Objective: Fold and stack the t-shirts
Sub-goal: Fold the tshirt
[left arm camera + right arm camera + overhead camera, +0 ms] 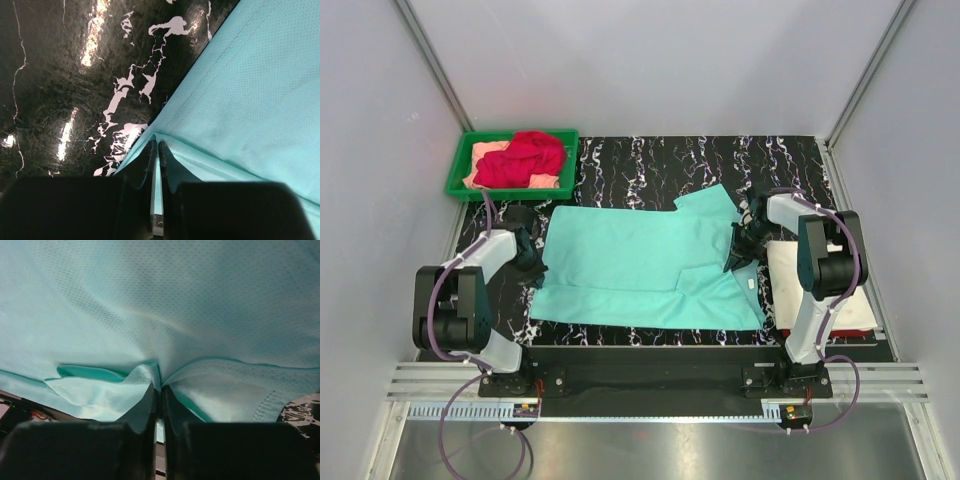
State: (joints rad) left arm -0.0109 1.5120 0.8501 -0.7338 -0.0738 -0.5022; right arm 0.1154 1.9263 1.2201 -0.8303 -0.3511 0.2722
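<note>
A mint-teal t-shirt (640, 268) lies on the black marbled table (650, 160) with its near side folded over onto the body. My left gripper (532, 262) sits at the shirt's left edge, shut on a pinch of the teal cloth (240, 100); the hem rises between its fingers (145, 162). My right gripper (737, 255) is at the shirt's right side near a sleeve, shut on a raised fold of the same shirt (160, 305). A red t-shirt (523, 157) lies bunched on a peach one (486, 153) in the green tray (458, 180) at the back left.
A folded white t-shirt with a red one under it lies at the table's right edge beside the right arm. Grey walls enclose the table on three sides. The green tray stands in the back left corner.
</note>
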